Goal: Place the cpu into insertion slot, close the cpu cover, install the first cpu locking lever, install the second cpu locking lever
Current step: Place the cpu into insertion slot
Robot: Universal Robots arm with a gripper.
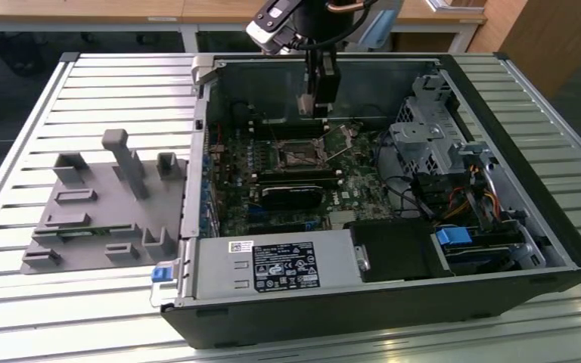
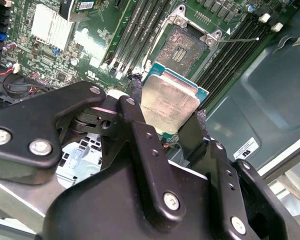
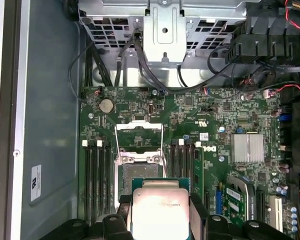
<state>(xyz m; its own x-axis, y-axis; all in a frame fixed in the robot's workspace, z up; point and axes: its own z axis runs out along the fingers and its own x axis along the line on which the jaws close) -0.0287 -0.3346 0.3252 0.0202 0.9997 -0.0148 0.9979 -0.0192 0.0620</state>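
My gripper hangs inside the open computer case, above the far part of the green board. It is shut on the cpu, a flat square chip with a silvery top, held by two opposite edges between the black fingers. In the first wrist view the cpu hovers just short of the insertion slot, a dark square socket that lies bare. The cpu cover, a thin metal frame, stands flipped open on the socket's far side. A thin wire lever sticks out beside the insertion slot.
Black memory slots flank the socket on both sides. A finned heat sink and a metal drive cage stand nearby. A power supply fills the case's near side. A grey fixture sits on the slatted table at the exterior view's left.
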